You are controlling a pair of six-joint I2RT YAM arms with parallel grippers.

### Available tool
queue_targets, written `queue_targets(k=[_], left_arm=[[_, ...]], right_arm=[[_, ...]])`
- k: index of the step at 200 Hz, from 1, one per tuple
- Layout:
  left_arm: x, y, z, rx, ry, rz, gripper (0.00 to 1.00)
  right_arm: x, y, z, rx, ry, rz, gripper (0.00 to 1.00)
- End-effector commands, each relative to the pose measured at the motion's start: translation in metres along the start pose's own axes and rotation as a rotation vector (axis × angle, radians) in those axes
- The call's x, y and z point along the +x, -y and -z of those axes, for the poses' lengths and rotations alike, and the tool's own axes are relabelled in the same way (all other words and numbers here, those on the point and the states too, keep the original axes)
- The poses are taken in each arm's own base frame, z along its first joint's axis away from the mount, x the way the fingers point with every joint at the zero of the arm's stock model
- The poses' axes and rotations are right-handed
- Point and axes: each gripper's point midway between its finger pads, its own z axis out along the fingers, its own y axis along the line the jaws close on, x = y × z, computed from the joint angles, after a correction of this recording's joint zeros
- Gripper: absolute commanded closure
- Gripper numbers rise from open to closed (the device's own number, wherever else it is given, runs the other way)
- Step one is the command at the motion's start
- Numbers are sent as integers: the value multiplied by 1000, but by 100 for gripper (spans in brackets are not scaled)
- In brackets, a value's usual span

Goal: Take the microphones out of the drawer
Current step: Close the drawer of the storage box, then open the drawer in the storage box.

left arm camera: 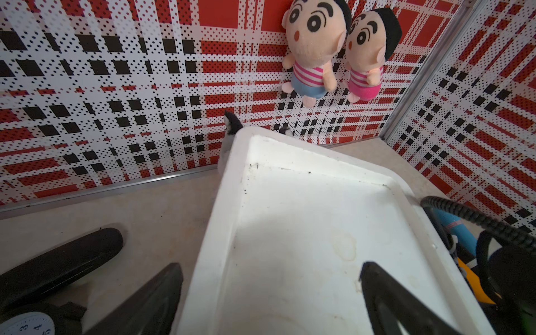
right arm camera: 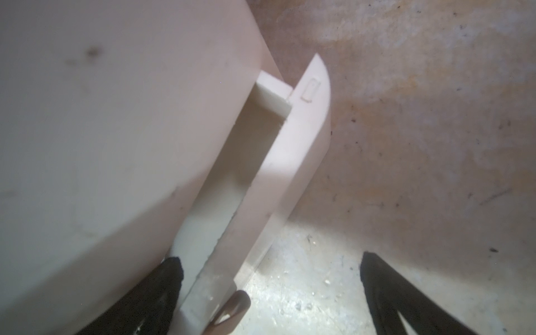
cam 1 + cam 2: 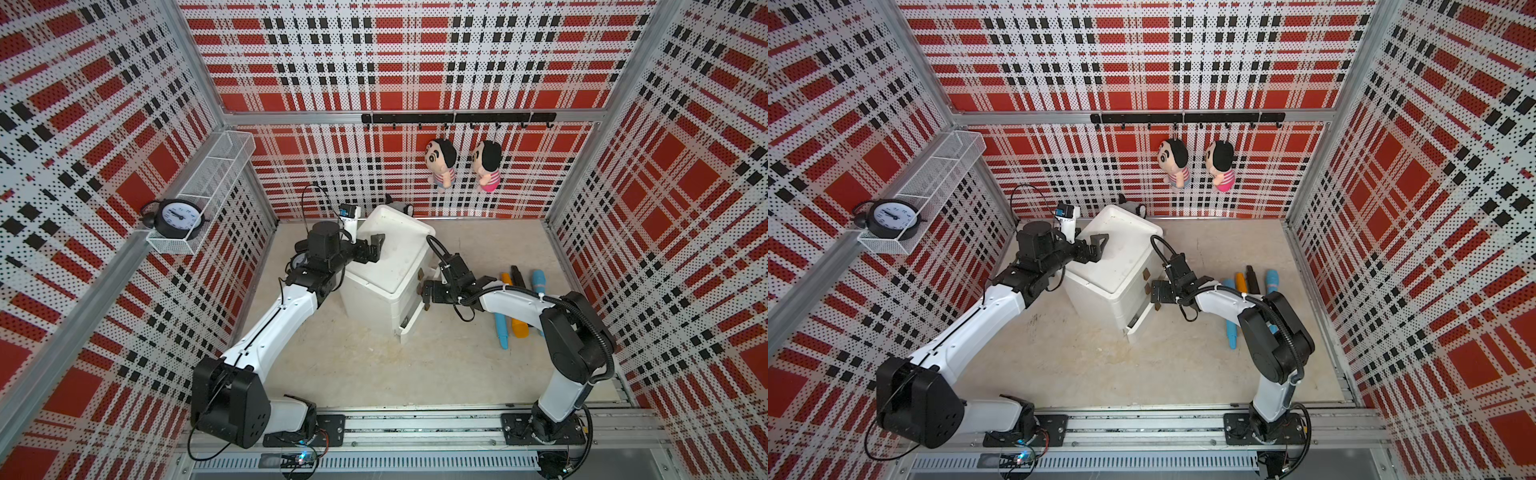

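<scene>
Our left gripper (image 3: pixel 376 248) hangs released, jaws wide, with the flat top of the white plastic three-drawer cabinet (image 3: pixel 395 266) right under it and one finger past the cabinet's edge. Our right gripper (image 3: pixel 428 296) is spread wide too and grasps nothing, its fingers straddling the front of the bottom white drawer (image 2: pixel 290 162), pulled out a little, and its small brown handle (image 2: pixel 232 307). We cannot make out the microphone through that narrow gap; behind this gripper's wrist, blue, orange and black stick-shaped toys (image 3: pixel 519 326) lie on the floor.
</scene>
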Motion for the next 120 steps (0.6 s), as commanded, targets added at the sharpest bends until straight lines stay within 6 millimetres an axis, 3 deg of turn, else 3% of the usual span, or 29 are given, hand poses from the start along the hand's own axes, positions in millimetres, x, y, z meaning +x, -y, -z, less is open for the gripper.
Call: queue_targets(k=[1,69,120], left_arm=[[26,-8,-4,-20,-84,50,2],[26,-13,1,-49,-81,40,2],[28,-13,-1,-50,-88,42,2]], right_arm=[[15,20,0,89,-34,25,0],[33,52,10,146,-88,13,0],[40,83,32,208,-97,18,0]])
